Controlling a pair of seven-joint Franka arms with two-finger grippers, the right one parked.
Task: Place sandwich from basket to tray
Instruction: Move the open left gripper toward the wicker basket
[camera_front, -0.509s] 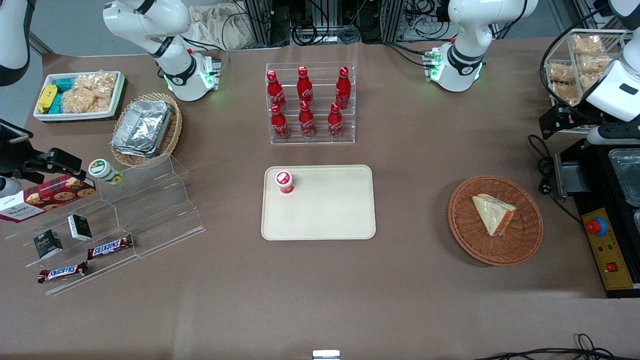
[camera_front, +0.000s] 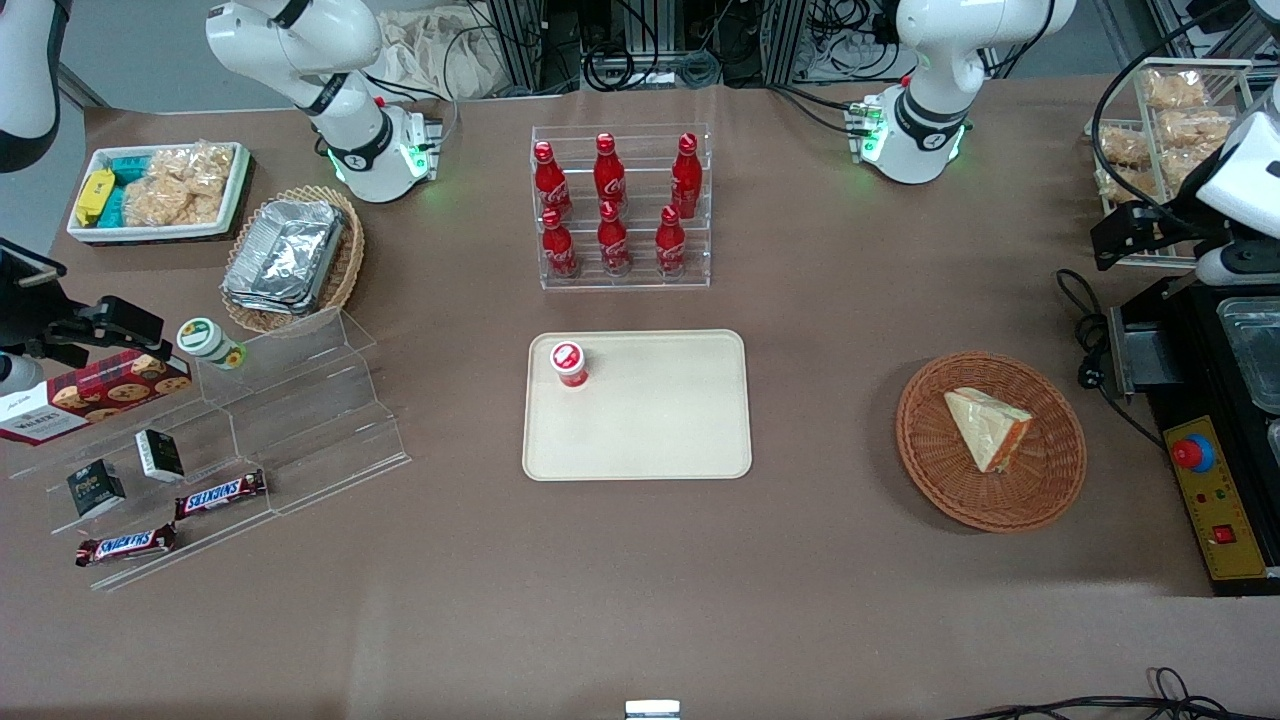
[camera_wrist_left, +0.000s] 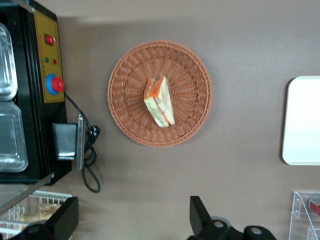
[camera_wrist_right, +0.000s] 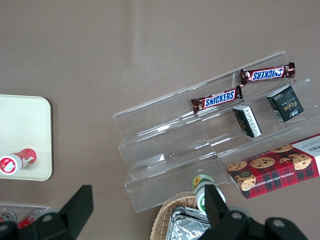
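The sandwich lies in the round reddish-brown basket, wrapped in clear film, its orange-red filling edge toward the front camera. The basket sits on the brown tabletop toward the working arm's end, well apart from the cream tray at the middle. One small red-capped cup stands upright on the tray, at the corner toward the parked arm and away from the front camera; the remaining surface of the tray is bare.

Just beside the basket, at the tabletop's edge, stands a black machine with a yellow control panel carrying a red button, and a black cable curls on the tabletop between machine and basket. Farther from the front camera than the tray, a clear rack holds six red bottles.

The claw hangs high above the tabletop, off the basket's rim, spread wide with nothing between its fingers. In the wrist view only the two dark fingertips show, cut off at the frame edge. In the front view the claw is a dark shape in front of a white wire basket of snack bags, and its fingers are hard to make out there.
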